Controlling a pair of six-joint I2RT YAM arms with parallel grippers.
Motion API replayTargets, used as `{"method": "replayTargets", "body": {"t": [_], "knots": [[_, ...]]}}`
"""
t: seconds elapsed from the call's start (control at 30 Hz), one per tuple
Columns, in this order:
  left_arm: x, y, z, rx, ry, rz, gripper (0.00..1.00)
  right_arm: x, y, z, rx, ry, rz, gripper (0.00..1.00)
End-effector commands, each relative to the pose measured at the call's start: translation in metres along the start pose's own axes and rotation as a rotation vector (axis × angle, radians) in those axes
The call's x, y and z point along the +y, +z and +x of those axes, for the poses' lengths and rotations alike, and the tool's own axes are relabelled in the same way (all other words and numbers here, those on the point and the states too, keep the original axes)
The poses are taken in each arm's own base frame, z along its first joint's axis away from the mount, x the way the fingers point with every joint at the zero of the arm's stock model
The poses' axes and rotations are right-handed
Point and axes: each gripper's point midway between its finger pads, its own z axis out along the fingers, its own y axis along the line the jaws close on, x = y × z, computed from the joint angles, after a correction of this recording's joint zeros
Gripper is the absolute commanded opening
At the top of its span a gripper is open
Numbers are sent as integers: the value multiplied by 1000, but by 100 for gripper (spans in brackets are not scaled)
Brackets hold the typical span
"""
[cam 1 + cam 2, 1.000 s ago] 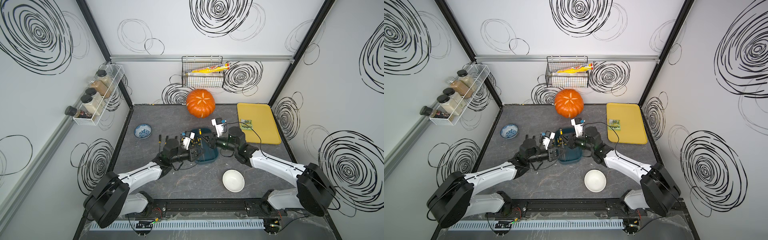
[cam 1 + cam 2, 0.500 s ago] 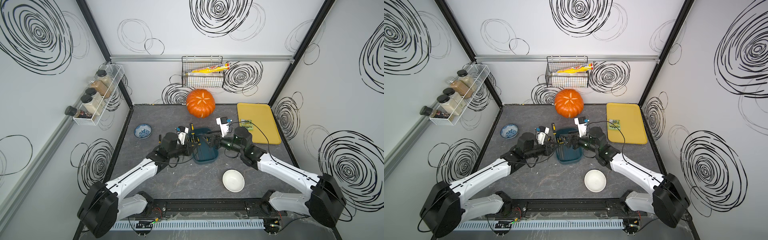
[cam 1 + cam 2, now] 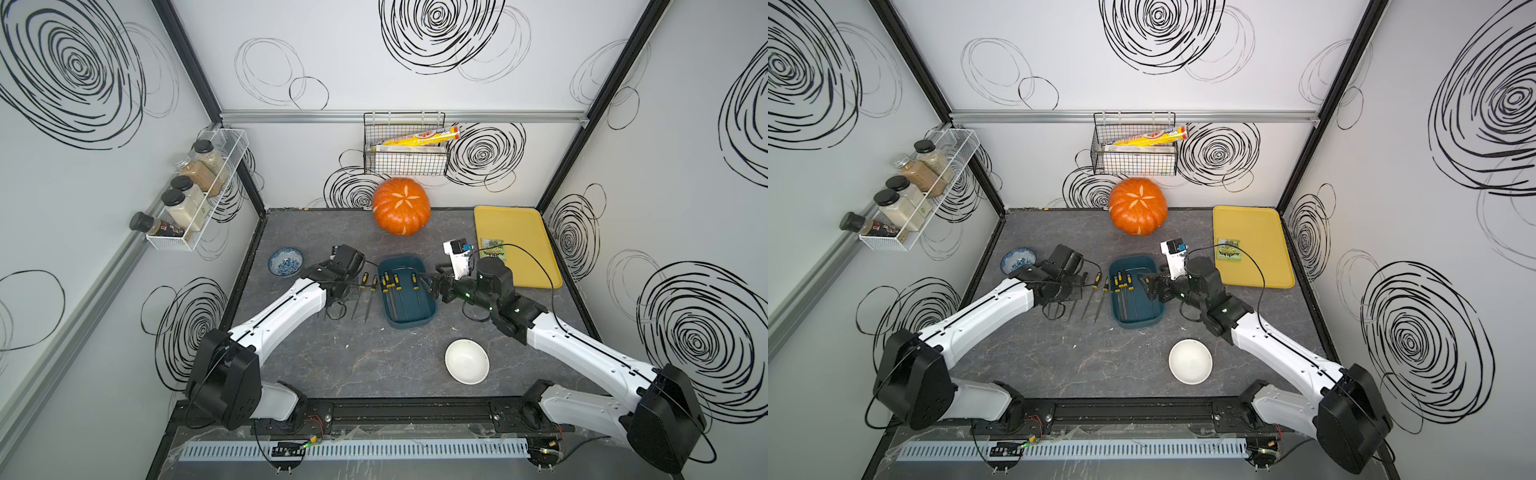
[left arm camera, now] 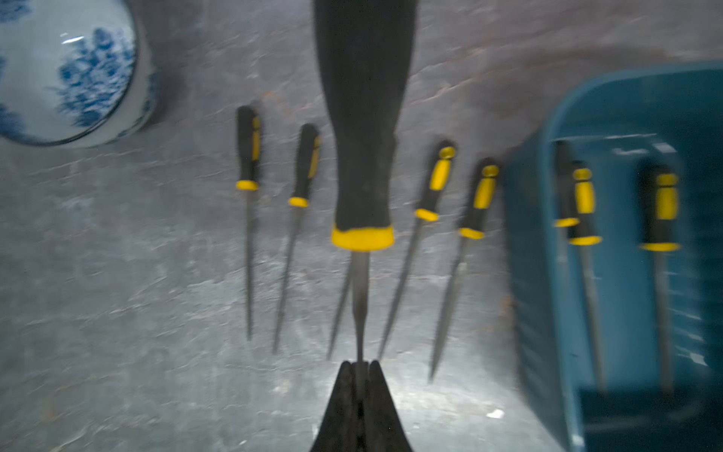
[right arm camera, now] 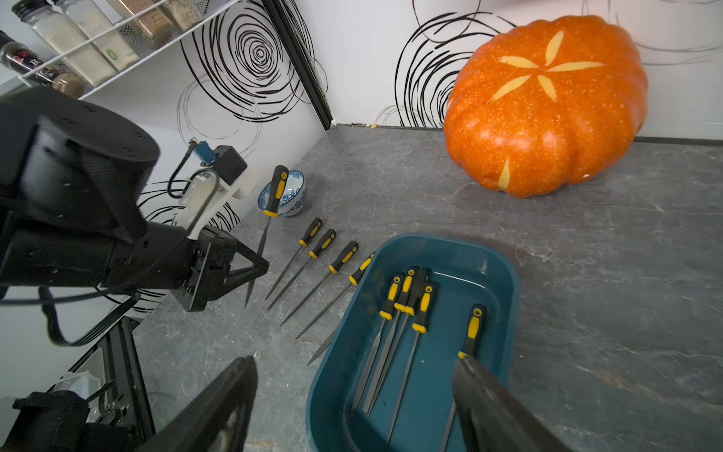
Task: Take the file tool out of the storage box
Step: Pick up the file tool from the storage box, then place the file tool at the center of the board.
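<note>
Left gripper [image 4: 360, 371] of mine pinches a file tool [image 4: 364, 117] by its blade, outside the storage box [image 3: 409, 322], toward the left edge of the desk [image 3: 374, 365]. My right gripper [image 5: 354, 364] hangs spread over the box, mid-desk.

**Left fingers pinched on a file, right fingers spread wide**

Both arms reach in from the near edge of the worktop [image 3: 374, 361] and angle toward each other over its middle. The left arm [image 3: 286, 305] stretches long and low. Its wrist [image 3: 338, 270] is turned so that the left gripper [image 4: 360, 366] points mostly down at the worktop. The left fingers [image 4: 344, 395] are pressed together on the thin metal blade of a file tool [image 4: 364, 117], whose handle sticks out past the tips and tilts upward. The right arm [image 3: 577, 347] is bent at the elbow with its forearm about level, and the right gripper [image 5: 354, 362] faces the left one. Its fingers [image 5: 231, 391] stand far apart and grip nothing.
</note>
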Motion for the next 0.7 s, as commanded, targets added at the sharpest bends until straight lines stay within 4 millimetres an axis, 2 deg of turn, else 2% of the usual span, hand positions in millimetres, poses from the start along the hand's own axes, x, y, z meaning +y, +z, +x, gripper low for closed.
{"method": "replayTargets", "body": {"t": [0.0, 0.07, 0.27, 0.47, 0.57, 0.67], "knots": [[41, 7, 6, 50, 22, -155, 0, -5, -12, -3, -31, -28, 28, 83], [49, 12, 6, 63, 12, -183, 0, -7, -14, -3, -40, -27, 33, 84], [82, 52, 27, 236, 41, -320, 0, -8, -15, 0, -34, -26, 28, 84], [95, 60, 11, 261, 14, -335, 0, -7, -16, 0, -39, -23, 19, 84], [106, 71, 15, 334, 57, -407, 0, -8, -14, 2, -29, -21, 20, 84], [106, 78, 17, 352, 79, -415, 0, -8, -15, 2, -32, -22, 21, 84]]}}
